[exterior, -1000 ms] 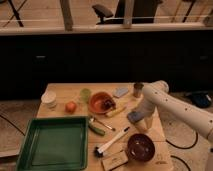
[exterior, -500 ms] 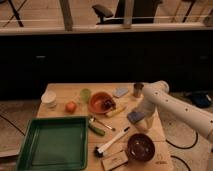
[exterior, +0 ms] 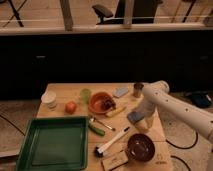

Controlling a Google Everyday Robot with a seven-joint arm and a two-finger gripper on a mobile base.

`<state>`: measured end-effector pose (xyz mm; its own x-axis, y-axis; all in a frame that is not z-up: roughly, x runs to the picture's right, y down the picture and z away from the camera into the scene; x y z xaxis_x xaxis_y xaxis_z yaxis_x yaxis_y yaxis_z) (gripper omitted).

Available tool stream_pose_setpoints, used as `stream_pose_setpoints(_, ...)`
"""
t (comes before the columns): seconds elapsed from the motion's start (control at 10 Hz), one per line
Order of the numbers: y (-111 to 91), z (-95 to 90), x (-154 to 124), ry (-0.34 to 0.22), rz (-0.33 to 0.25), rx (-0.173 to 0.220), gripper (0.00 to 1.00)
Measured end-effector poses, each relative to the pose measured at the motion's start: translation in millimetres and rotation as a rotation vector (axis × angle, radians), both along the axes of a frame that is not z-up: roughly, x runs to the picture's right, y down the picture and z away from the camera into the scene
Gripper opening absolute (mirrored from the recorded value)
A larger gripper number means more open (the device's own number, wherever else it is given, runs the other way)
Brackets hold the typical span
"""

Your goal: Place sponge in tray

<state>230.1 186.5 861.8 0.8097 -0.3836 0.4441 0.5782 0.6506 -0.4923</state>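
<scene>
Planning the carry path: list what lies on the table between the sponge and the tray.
In the camera view, between the sponge, at the gripper, and the tray lie a green item and a spoon.

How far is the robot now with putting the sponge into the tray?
Done: the gripper has reached the sponge at the right side of the table. In hand: nothing yet; the gripper is still open. Left: taking hold of the sponge, carrying it across to the green tray at the front left, which holds nothing, and letting it go there.
</scene>
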Motion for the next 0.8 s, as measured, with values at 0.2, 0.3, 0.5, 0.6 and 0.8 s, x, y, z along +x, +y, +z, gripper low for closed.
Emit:
stream_pose_setpoints(0.2, -0.5, 0.6, 0.5, -0.006, -0.009, 0.004, 0.8)
stream_pose_setpoints(0.3, -0.8, 0.9, 0.6, -0.008, -0.012, 0.006, 0.8)
stream_pose_setpoints(0.5, -1.2, 1.3, 1.3, -0.017, -0.025, 0.01, 0.8)
stream_pose_setpoints(0.6, -1.1, 1.3, 1.4, -0.02, -0.029, 0.011, 0.8)
stream_pose_setpoints(0.8, -1.5, 1.8, 2.5, -0.028, -0.041, 0.015, 0.8)
